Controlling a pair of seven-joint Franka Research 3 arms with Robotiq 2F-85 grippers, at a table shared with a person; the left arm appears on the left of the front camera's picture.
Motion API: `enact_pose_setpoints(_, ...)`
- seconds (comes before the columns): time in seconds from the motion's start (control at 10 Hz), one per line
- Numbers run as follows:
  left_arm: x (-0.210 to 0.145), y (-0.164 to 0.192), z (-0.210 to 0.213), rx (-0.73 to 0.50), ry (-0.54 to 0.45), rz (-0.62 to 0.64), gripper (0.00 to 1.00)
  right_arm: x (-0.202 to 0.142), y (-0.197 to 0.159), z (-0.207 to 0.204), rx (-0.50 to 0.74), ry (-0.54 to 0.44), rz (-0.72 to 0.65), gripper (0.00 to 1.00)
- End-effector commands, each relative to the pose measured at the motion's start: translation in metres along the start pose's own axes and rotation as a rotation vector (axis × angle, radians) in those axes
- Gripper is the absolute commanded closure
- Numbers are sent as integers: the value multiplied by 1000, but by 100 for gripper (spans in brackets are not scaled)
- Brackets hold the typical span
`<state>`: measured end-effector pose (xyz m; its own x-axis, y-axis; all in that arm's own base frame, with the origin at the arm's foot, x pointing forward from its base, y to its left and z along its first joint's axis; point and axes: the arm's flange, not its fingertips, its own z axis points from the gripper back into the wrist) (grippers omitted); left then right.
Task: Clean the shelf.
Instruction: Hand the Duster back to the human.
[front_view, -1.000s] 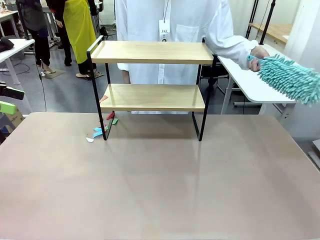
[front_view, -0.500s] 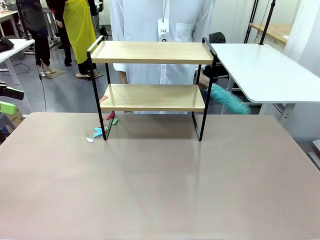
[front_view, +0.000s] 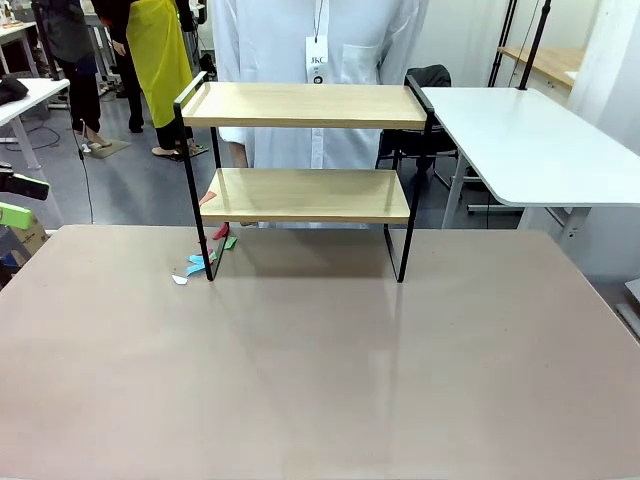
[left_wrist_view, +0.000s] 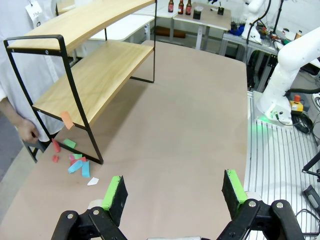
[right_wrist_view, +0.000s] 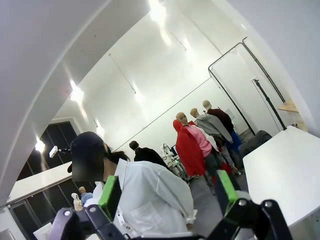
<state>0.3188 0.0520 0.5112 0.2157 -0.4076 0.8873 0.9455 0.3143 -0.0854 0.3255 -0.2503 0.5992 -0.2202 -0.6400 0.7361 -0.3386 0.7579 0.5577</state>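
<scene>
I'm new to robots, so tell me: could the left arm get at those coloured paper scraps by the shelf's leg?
Probably yes. The left gripper hangs open above the bare tabletop, and the scraps lie on it just beside the shelf, with nothing between. Only the thin black leg stands close to them.

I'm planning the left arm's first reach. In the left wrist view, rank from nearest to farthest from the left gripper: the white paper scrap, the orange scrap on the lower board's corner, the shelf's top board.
1. White paper scrap, on the tabletop just ahead of the left gripper.
2. Orange scrap, hanging at the lower board's near corner.
3. Top board of the shelf, highest and farthest.
</scene>
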Motion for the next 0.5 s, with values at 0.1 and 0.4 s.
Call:
enact_pose_setpoints(0.1,1,1,-1,-3,-32,-17,0,-1,2,1,-9,0,8,0)
enact_pose_setpoints(0.4,1,1,-1,-3,-32,-17,0,-1,2,1,-9,0,8,0)
